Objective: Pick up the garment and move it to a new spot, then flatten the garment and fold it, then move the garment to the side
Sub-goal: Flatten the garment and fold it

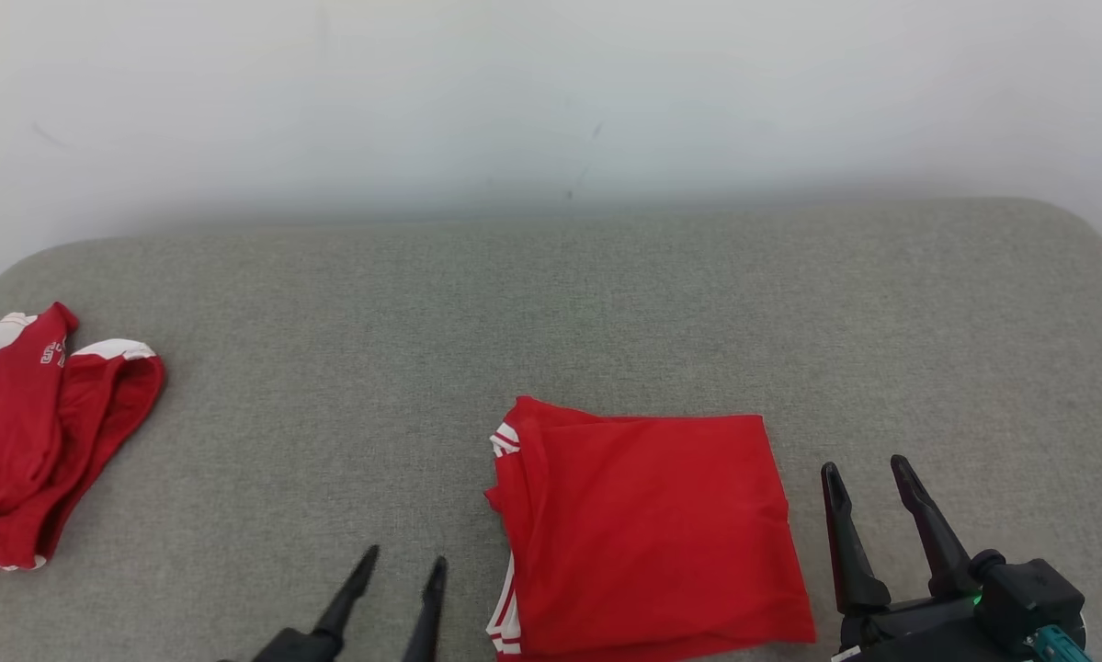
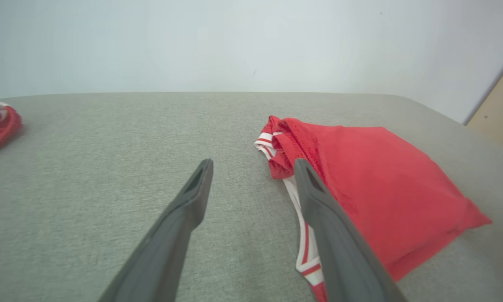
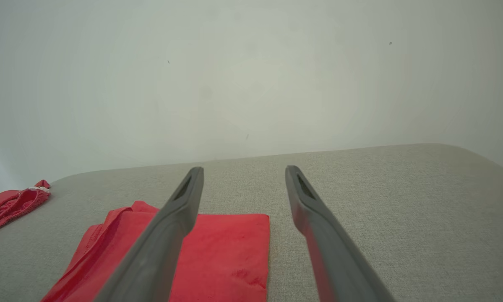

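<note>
Two red, white-trimmed garments on grey padded surface (image 1: 551, 303): one folded garment (image 1: 647, 533) flat at front, between the two grippers, left gripper (image 1: 405, 554) and right gripper (image 1: 863, 462), both with jaws spread and empty; one crumpled garment (image 1: 40, 441) well apart, far left.

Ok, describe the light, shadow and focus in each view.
Head view: soft even light, faint shadow where the grey surface meets the wall, folded red garment sharp. Left wrist view: wide-angle stretch, near jaws slightly blurred. Right wrist view: hazy wall, no glare.
</note>
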Controlling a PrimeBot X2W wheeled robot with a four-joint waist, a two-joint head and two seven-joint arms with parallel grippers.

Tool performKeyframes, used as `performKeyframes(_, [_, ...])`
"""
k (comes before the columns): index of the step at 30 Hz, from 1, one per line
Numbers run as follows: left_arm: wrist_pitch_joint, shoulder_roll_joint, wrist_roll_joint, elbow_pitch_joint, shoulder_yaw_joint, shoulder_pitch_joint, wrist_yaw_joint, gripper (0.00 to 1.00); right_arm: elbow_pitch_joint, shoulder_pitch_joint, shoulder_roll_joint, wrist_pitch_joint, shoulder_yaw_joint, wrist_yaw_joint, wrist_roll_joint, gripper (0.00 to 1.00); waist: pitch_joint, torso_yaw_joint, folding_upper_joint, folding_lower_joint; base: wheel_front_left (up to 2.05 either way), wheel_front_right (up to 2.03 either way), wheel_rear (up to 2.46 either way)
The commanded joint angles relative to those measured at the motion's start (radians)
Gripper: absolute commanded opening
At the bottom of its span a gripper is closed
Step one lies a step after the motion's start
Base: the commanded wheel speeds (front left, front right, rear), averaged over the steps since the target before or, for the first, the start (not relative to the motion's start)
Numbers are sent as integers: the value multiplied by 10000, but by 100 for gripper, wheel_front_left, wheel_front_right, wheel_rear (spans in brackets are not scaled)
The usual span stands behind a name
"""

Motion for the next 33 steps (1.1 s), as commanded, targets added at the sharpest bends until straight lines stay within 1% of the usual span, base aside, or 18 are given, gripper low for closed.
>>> performKeyframes(1, [-35,33,201,-237,297,176,35,100,-33,120,6,-4,-16,-24,-59,100,-65,104,0,0,0,0,0])
performKeyframes(7, [-35,106,603,-1088,1511,424,72,100,-34,216,24,-4,-40,-24,-114,100,-219,315,0,0,0,0,0])
performKeyframes(11, [-35,128,714,-1338,2243,516,53,100,36,215,22,-4,-35,-24,-161,100,-322,386,0,0,0,0,0])
performKeyframes(17, [-35,170,776,-1629,2968,786,2,100,69,293,0,-4,-12,-24,-193,100,-459,413,0,0,0,0,0])
performKeyframes(22, [-35,73,930,-1637,3196,942,-36,100,94,375,-4,-4,-103,-24,-292,100,-555,429,0,0,0,0,0])
performKeyframes(33, [-35,-92,1177,-1380,3136,1137,-73,100,120,599,86,-4,-290,-24,-536,100,-651,327,0,0,0,0,0])
